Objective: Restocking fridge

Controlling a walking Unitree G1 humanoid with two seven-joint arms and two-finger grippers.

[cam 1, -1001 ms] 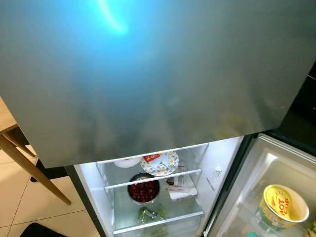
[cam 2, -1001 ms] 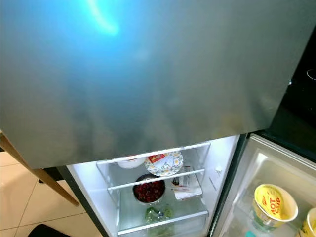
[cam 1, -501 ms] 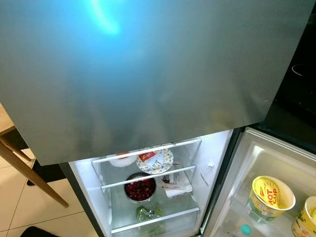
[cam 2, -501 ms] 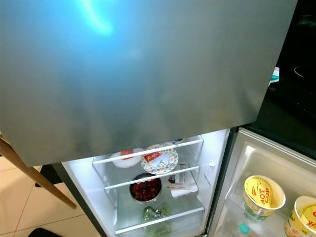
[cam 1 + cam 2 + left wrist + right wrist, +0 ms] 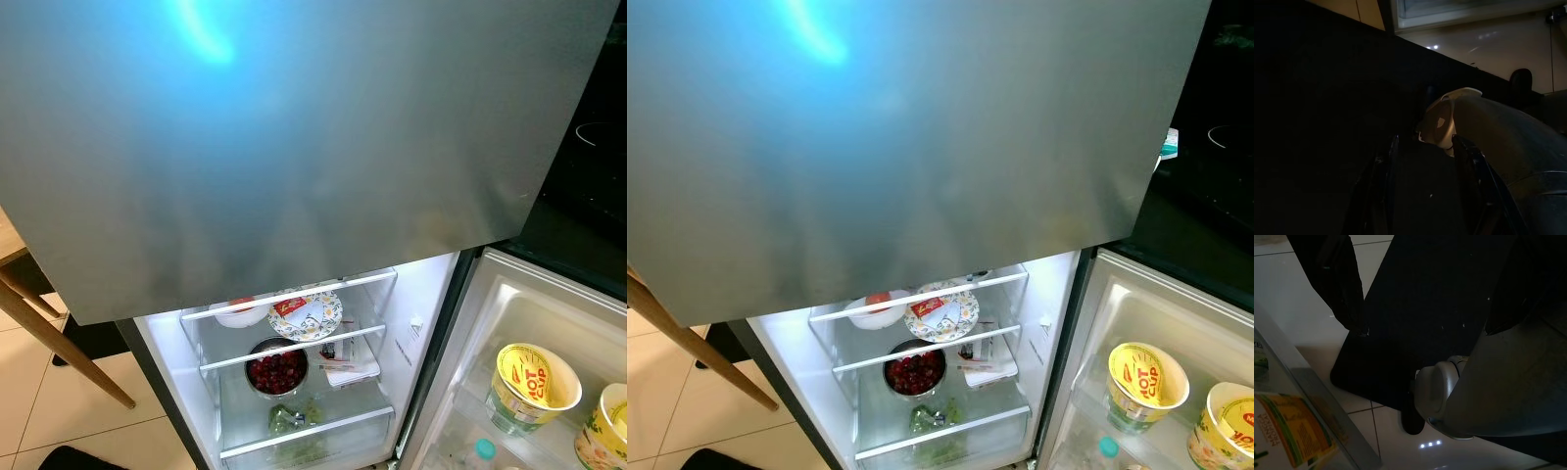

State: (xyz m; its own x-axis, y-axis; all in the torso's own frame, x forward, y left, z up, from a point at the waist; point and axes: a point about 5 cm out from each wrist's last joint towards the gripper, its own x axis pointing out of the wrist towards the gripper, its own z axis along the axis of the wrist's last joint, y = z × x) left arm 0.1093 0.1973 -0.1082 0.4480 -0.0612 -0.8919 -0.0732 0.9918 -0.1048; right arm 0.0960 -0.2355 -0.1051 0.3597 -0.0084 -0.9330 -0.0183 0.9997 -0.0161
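The fridge stands right before us, its grey upper door shut and taking up most of the head views, its lower door swung open to our right. On the lit shelves we see a white bowl beside a patterned plate, below them a bowl of red fruit with a packet next to it, and greens in the bottom drawer. Two yellow cups sit in the door rack.

Both arms hang low. In the wrist views, the left end effector has its fingers spread with nothing between them, and the right end effector is likewise spread wide and empty, above tiled floor near the door's edge.

We judge that we are sizing up the shelves with nothing yet in hand. To do it well, we should pick the free spot first: the rack beside the cups or the shelf to the right of the plate look most open. We should also keep our right arm from knocking the open door as we turn to fetch stock.
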